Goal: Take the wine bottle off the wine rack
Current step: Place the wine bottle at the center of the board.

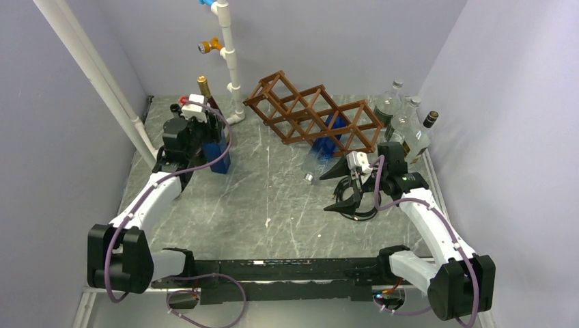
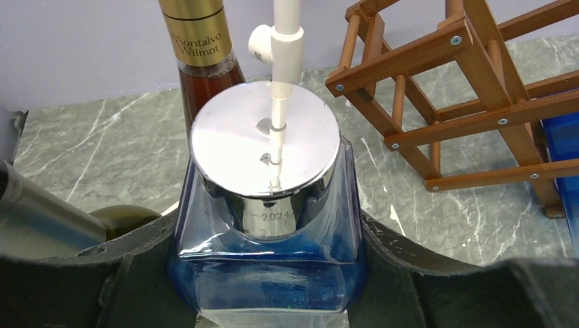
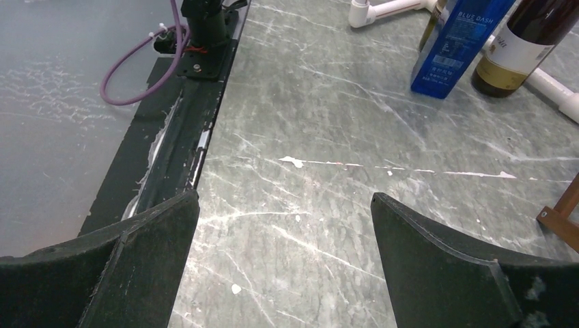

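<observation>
Your right fingers (image 3: pixel 136 273) are spread wide over bare tabletop (image 1: pixel 273 205). Your left fingers (image 2: pixel 416 263) clasp the blue bottle (image 2: pixel 266 266), upright and left of the rack (image 1: pixel 311 113), well apart from it.

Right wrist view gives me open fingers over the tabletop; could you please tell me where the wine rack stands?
Observer: The wine rack stands at the back of the table, just beyond the right gripper.
Operator: Does it hold anything?
Observer: A clear bottle juts from its lower row.
Operator: And the left arm?
Observer: The left gripper is shut on a blue bottle, left of the rack.
</observation>
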### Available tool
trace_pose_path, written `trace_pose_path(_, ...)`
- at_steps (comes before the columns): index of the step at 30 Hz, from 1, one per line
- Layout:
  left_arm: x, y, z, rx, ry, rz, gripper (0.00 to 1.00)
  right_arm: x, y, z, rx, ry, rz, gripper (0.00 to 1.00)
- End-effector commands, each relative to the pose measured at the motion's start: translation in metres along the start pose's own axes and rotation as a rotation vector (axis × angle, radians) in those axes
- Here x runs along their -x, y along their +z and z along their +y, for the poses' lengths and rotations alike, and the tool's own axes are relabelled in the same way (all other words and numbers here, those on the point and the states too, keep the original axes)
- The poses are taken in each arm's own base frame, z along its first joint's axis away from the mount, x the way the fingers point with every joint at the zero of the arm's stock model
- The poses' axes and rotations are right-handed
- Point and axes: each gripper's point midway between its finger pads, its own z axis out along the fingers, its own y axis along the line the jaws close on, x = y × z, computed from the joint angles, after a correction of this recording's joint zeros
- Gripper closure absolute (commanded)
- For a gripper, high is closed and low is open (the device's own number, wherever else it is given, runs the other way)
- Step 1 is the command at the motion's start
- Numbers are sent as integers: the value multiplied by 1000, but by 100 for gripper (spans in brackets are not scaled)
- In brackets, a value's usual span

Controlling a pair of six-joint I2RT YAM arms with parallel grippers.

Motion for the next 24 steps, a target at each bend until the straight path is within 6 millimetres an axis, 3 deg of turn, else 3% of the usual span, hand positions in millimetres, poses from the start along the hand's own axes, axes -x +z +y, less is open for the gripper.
trace_pose_path(1,101,-4,4,16,25,-298,64,3,-1,-3,-5,-48,-8,1)
trace_pose_path(3,102,-5,3,14,22,-295,51,3,-1,-3,-6,-51,-7,1)
trace_pose_path(9,105,-11,0,0,3,-285,26,4,-2,-3,-12,-57,-6,1)
trace_pose_path(17,118,-24,2,19,-11,-280,8,4,-4,-4,-19,-58,-6,1)
trace_pose_path(24,132,-40,-2,7,-23,-277,1,4,-5,-5,-26,-60,-3,1)
